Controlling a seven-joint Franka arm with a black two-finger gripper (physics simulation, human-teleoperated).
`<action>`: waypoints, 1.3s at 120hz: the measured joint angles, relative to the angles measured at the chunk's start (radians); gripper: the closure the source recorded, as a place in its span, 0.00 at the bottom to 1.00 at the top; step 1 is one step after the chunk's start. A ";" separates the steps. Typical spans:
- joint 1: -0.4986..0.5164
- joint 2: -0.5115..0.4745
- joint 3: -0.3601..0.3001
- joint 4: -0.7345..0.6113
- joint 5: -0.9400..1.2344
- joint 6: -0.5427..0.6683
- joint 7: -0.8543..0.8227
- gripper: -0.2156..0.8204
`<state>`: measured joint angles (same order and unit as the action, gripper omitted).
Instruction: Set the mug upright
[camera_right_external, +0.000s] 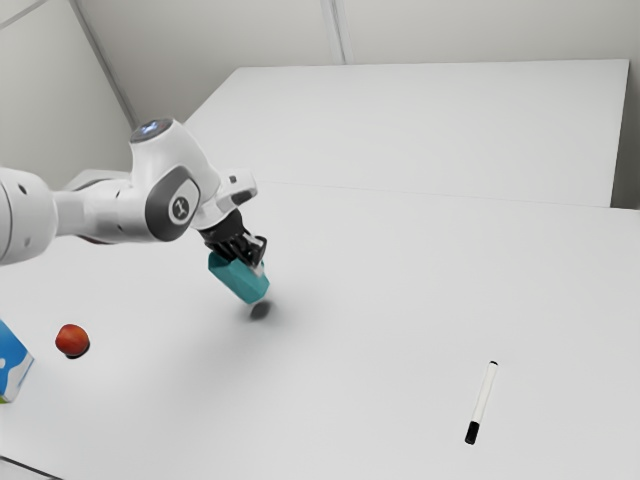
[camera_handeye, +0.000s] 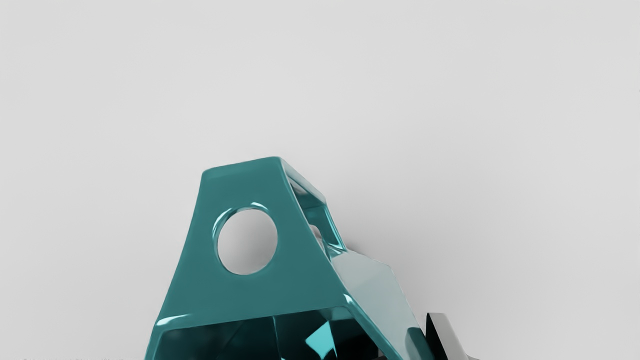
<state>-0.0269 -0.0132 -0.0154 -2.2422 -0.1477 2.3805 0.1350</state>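
Teal, faceted, glossy mug (camera_right_external: 238, 278) hangs tilted above the white bench (camera_right_external: 370, 330) toward the exterior view's left, grasped by the black two-finger jaws, and could topple if released before its base sits flat.

Near the red ball (camera_right_external: 72, 340), the blue box (camera_right_external: 9, 362) is cut by the exterior view's edge; the wrist view's edge cuts the mug (camera_handeye: 250, 295).
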 joint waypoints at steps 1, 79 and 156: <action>-0.001 -0.001 0.000 -0.002 0.000 0.002 -0.002 0.96; 0.018 -0.009 -0.002 -0.082 0.001 0.036 -0.098 0.96; -0.021 0.029 0.001 -0.081 0.001 0.036 -0.131 0.96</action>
<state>-0.0482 0.0162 -0.0145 -2.3229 -0.1465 2.4163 0.0042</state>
